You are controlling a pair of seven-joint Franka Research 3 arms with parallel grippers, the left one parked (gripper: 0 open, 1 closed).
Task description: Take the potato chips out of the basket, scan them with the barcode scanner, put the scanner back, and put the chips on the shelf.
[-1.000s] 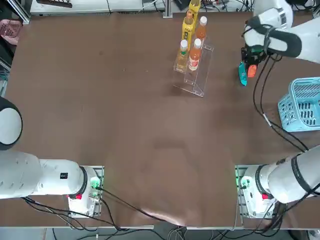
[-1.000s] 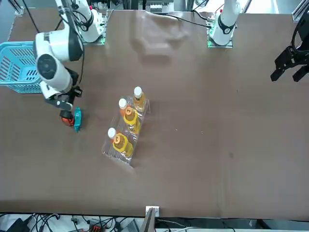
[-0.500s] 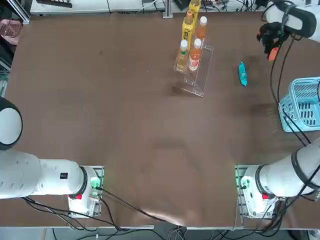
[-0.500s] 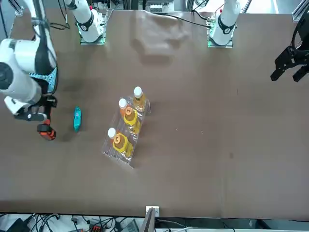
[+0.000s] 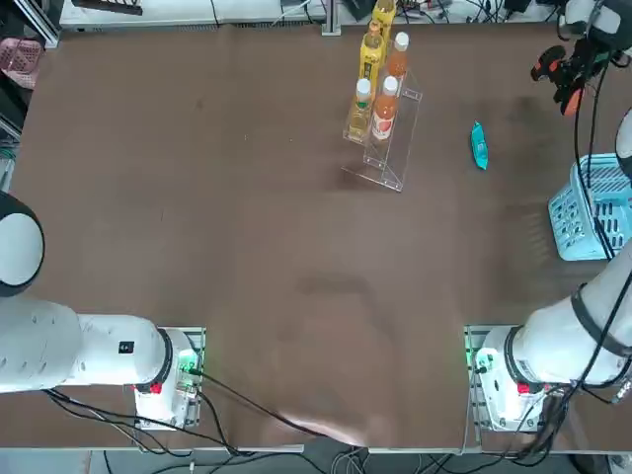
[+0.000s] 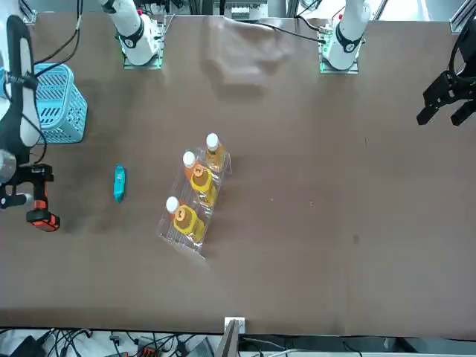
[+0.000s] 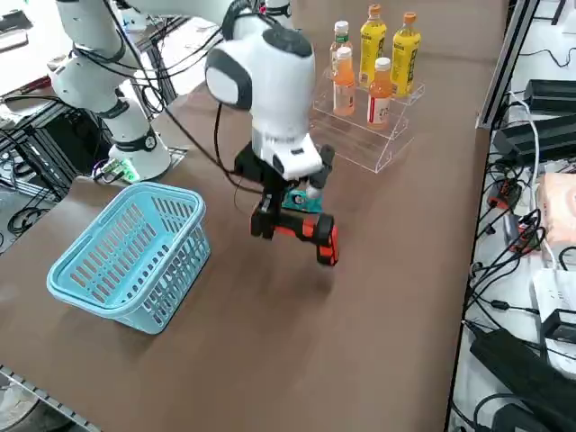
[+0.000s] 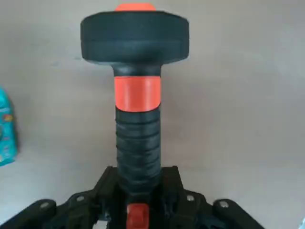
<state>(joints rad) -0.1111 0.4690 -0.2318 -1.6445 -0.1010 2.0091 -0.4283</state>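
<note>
The potato chips point(image 5: 479, 145) are a small teal packet lying flat on the brown table, between the shelf point(image 5: 390, 138) and the basket point(image 5: 597, 212). My right gripper point(image 5: 558, 67) is shut on the black grip of the barcode scanner point(image 5: 570, 87), held above the table's far right corner, well clear of the packet. In the right wrist view the scanner point(image 8: 136, 95) rises from between my fingers, its head pointing away, with the chips point(image 8: 7, 133) at the edge of the picture. From the front, the scanner point(image 6: 39, 212) hangs left of the chips point(image 6: 119, 183).
The clear stepped shelf point(image 6: 195, 223) carries several orange and yellow drink bottles point(image 6: 199, 178). The light blue basket point(image 7: 126, 261) stands near the table's right edge. Cables and power strips point(image 7: 531, 297) lie beyond the far edge.
My right gripper, still holding the scanner, has swung away from just beside the chips toward the far right corner. The packet stays where it lay.
</note>
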